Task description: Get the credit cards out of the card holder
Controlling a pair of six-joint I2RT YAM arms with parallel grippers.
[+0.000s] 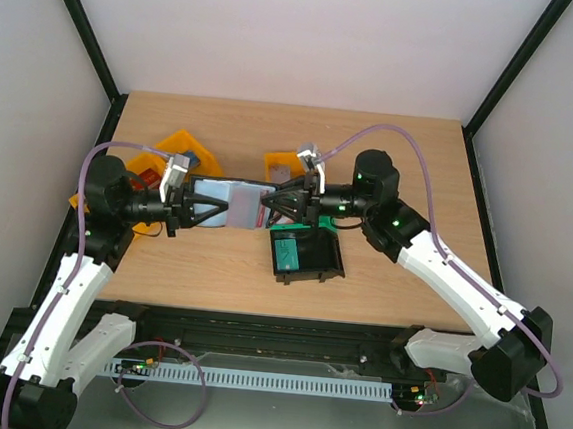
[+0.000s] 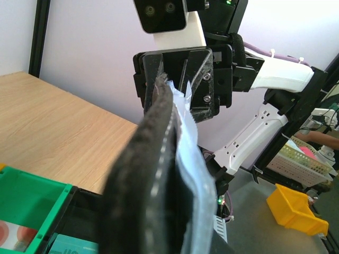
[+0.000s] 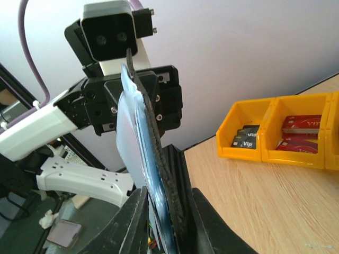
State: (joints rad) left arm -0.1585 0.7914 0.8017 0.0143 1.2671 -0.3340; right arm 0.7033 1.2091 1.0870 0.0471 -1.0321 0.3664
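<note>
The card holder [image 1: 225, 202] is a black wallet with blue-grey lining, held in the air between both grippers, above the table. My left gripper [image 1: 187, 209] is shut on its left end. My right gripper [image 1: 273, 204] is shut on its right end. In the left wrist view the wallet [image 2: 143, 185] is edge-on and hides my own fingers. In the right wrist view it stands [image 3: 168, 201] between my fingers [image 3: 130, 227]. A pale flat layer [image 3: 127, 137] lies against the lining. No red card shows in the wallet. Red credit cards [image 3: 301, 125] lie in a yellow bin.
A black bin [image 1: 311, 254] holding a teal card [image 1: 286, 246] sits below the right gripper. A green bin [image 2: 32, 201] holds pale cards with a red spot [image 2: 13, 233]. Yellow bins [image 1: 180, 147] stand at the back left and centre [image 1: 284, 163]; one [image 3: 249, 151] holds black cards.
</note>
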